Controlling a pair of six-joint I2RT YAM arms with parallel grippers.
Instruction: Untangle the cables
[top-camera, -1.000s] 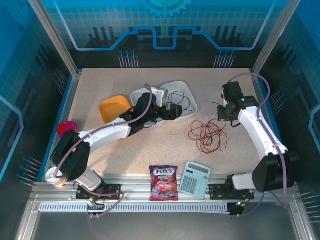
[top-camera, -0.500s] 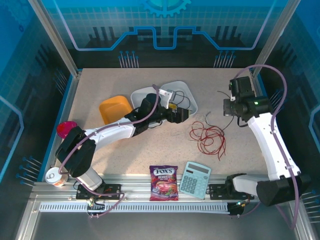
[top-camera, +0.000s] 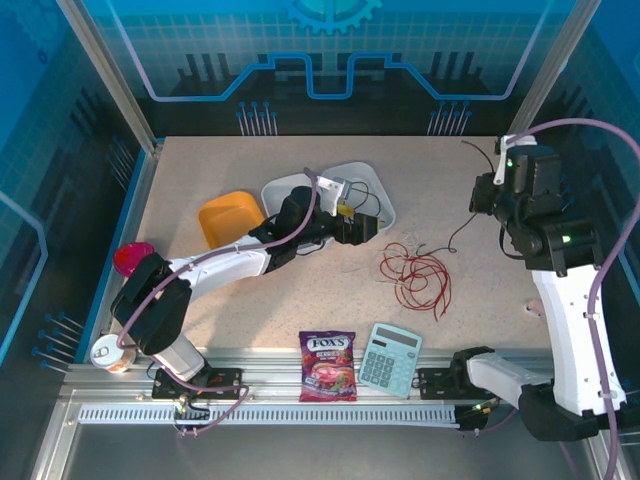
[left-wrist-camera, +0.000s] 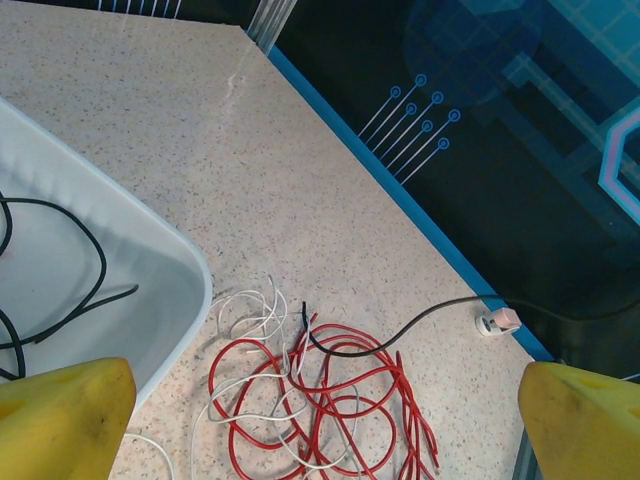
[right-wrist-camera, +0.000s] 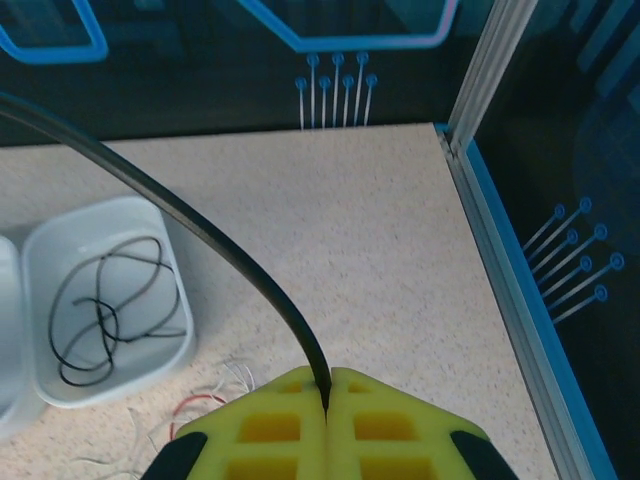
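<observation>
Looking down on the table, the red cables (top-camera: 415, 275) lie in a loose heap just toward three o'clock from the middle, with pale cables (left-wrist-camera: 245, 315) threaded through them. The right gripper (right-wrist-camera: 326, 395), high at about two o'clock, has its yellow fingers pressed together on a black cable (right-wrist-camera: 318, 368) that trails down to the heap. The left gripper (left-wrist-camera: 322, 418) hangs by the rim of the white tray (top-camera: 383, 190) near twelve o'clock, spread wide and holding nothing. Another black wire (right-wrist-camera: 100, 310) seems to lie coiled inside that tray.
</observation>
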